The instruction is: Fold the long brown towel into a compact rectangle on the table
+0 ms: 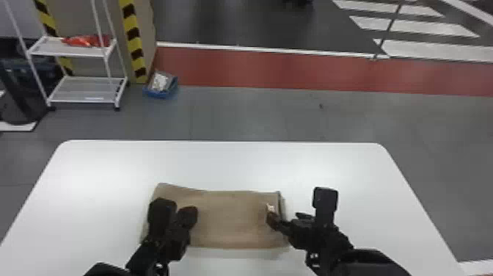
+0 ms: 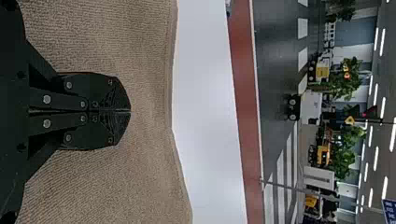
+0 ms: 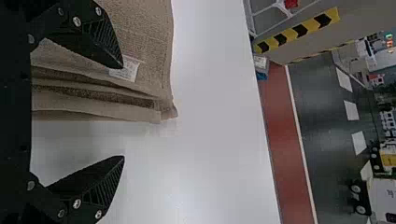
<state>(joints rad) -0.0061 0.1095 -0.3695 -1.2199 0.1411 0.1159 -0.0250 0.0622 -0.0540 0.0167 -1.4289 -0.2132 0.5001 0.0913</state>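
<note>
The brown towel [image 1: 231, 220] lies as a folded rectangle on the white table, its upper-left corner jutting a little in the head view. Over its left end is my left gripper [image 1: 187, 216]. In the left wrist view, the left gripper [image 2: 130, 111] is shut above the ribbed cloth [image 2: 144, 42], with no fabric visible between its fingers. At the towel's right end my right gripper [image 1: 288, 218] stands open. In the right wrist view, the right gripper [image 3: 123, 112] straddles the end of the stacked layers [image 3: 98, 102], one finger over the cloth beside a white label [image 3: 126, 70], the other over bare table.
The white table [image 1: 234, 161] extends beyond the towel, with its far edge and rounded corners in view. Past it on the floor stand a white shelf rack [image 1: 88, 90] and a blue bin [image 1: 161, 91], beside a pillar with yellow-black stripes [image 1: 132, 40].
</note>
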